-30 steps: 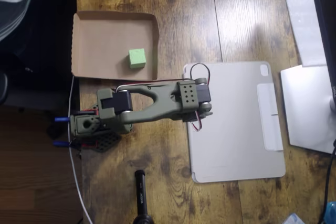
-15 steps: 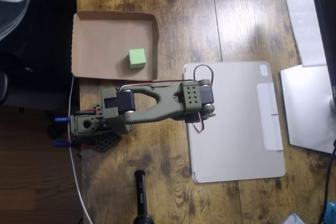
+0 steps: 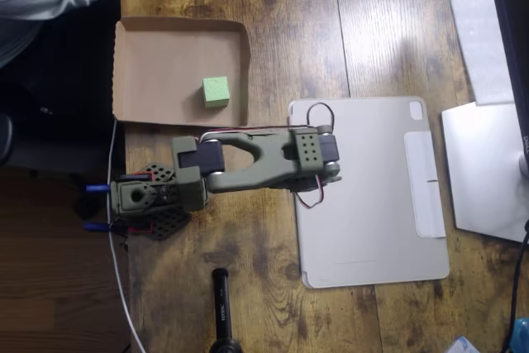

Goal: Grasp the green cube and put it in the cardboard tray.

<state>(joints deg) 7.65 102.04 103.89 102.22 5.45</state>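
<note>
While parked over grey tablet cover (image 3: 372, 192): gripper (image 3: 331, 173), finger state not discernible. Green cube (image 3: 216, 91) inside cardboard tray (image 3: 145, 39). Risk: arm sweep nudging tray wall, displacing cube.

No text, label, brand, number or sign can be read on anything here.

Grey tablet cover (image 3: 376, 196) flat on wooden table (image 3: 289, 31); black cylinder (image 3: 221, 312) near bottom edge.
</note>
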